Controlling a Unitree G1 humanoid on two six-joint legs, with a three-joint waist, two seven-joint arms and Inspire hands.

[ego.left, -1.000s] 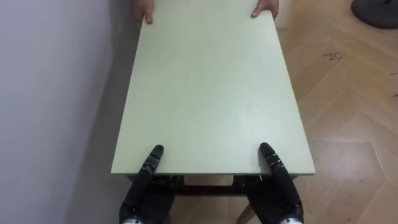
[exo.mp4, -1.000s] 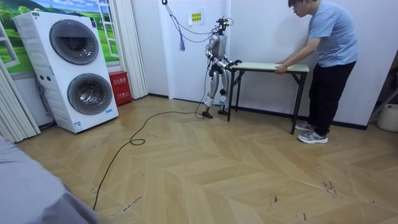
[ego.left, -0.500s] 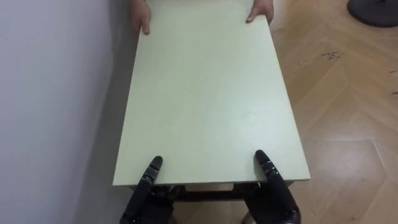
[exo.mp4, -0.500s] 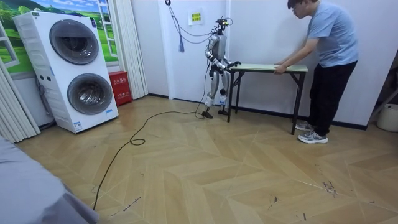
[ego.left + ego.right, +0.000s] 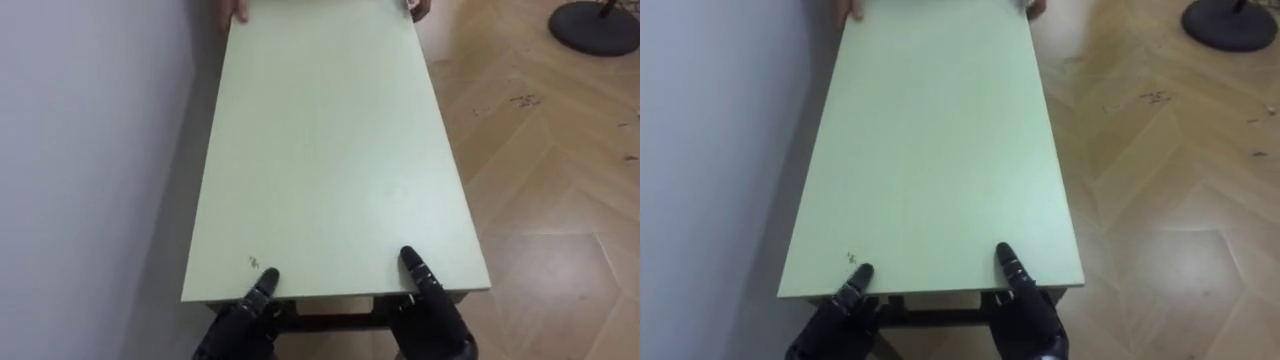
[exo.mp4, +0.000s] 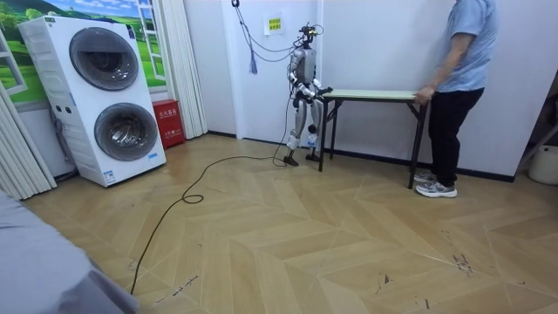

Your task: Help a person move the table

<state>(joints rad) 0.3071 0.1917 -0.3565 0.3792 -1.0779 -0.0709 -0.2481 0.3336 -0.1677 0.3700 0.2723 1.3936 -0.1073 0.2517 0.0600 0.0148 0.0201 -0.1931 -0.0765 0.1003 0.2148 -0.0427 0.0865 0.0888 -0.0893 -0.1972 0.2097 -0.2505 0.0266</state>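
Note:
The pale green table [image 5: 330,150] stretches away from me along the wall. My left hand [image 5: 245,320] and right hand [image 5: 430,310] grip its near edge, thumbs on top and the rest below the board. At the far end a person's hands [image 5: 238,10] hold the other edge. In the room view the person [image 6: 462,78] stands upright at the table's [image 6: 370,94] end on the room view's right, and I stand at its opposite end.
A white wall [image 5: 80,150] runs close along the table's left side. Wood floor [image 5: 540,200] lies open to the right, with a round black base [image 5: 595,25] at the far right. Stacked washing machines [image 6: 105,96] stand at the room view's left.
The person has straightened up at the table's end. My thumbs now reach less far onto the board, and the eye view has shifted.

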